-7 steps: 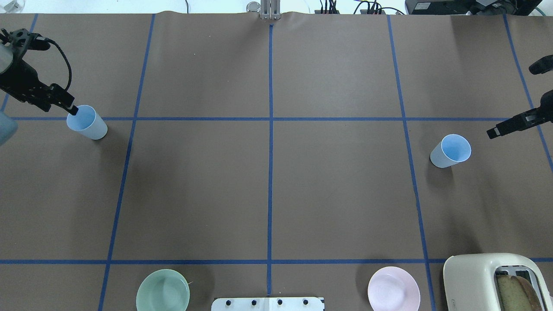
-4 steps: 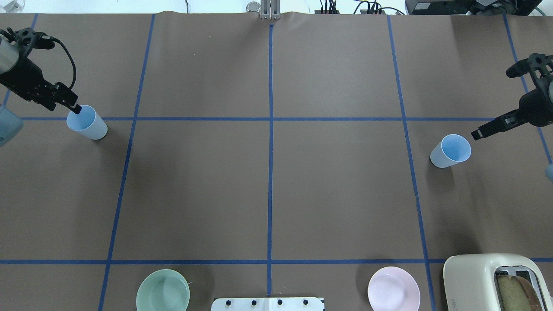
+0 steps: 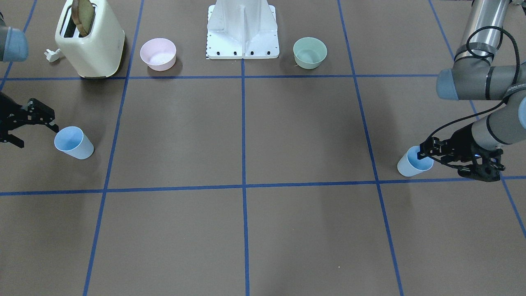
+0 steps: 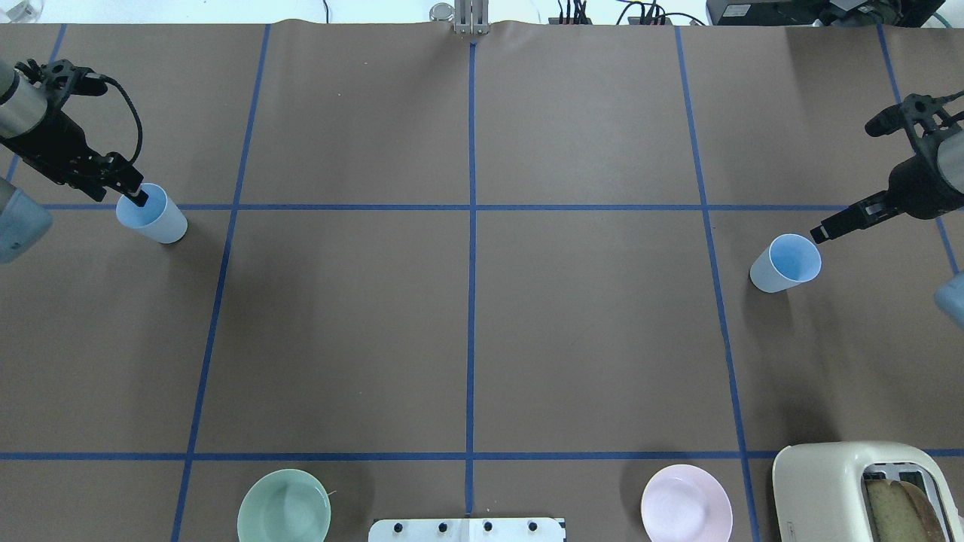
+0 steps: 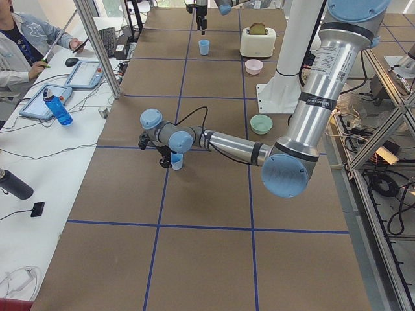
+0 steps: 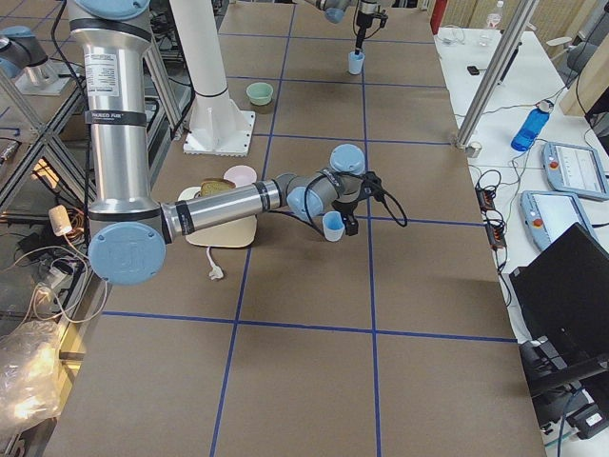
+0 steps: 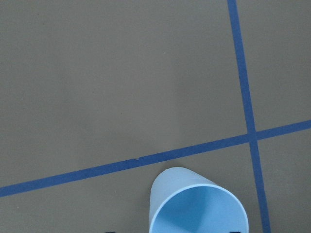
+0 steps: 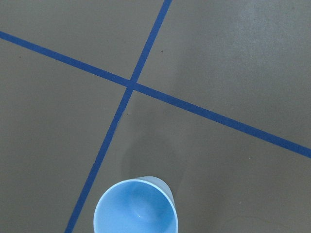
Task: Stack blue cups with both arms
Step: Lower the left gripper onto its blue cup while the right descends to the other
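The right claw (image 3: 38,137) has slid in toward the right-hand blue cup (image 4: 783,265) since the earlier overhead frames. Its tip now sits just beside the cup's upper right rim instead of well off to the right. The left claw (image 4: 138,197) has edged only slightly and now reaches over the upper left rim of the left-hand blue cup (image 4: 154,218).

In the front-facing view the right claw's two fingers are spread wide at the left edge of the frame. The upper fingertip is close to the cup's rim and the lower one is farther back. The left claw's jaws also stand apart: its wrist view shows the cup's mouth at the bottom edge with a dark fingertip at either side.

Both cups stand upright on the table (image 4: 467,331) with mouths up. One is at the far left and one at the far right of the overhead frame, well apart and unstacked.

Along the bottom of that frame sit a green bowl (image 4: 284,506), a pink bowl (image 4: 686,503) and a cream toaster (image 4: 828,489) holding a slice of bread (image 4: 900,512).
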Motion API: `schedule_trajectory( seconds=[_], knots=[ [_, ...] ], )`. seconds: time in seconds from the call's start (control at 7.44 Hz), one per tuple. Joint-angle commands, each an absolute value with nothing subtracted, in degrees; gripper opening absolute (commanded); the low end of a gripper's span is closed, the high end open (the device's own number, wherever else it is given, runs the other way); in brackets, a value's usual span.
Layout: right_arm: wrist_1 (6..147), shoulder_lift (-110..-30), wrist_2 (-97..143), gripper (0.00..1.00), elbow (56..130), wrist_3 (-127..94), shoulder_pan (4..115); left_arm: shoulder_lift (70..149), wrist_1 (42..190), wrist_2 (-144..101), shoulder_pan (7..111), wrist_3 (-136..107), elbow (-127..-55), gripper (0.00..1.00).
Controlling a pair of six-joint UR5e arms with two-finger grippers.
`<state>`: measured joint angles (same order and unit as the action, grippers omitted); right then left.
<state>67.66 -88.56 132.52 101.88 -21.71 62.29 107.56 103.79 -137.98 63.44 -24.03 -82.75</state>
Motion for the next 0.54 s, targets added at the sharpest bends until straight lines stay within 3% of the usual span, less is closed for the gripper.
schedule_trajectory(
  seconds=[0.0, 0.4],
  knots=[
    [67.7, -88.5, 131.5, 0.99, 101.6, -21.8, 61.1, 107.2, 103.8, -138.0, 63.3, -23.7, -82.7, 0.69],
    [67.7, -88.6, 129.2, 0.99, 101.0, -21.7, 59.1, 107.1, 103.8, -138.0, 62.3, -23.8, -82.5, 0.6]
  ],
)
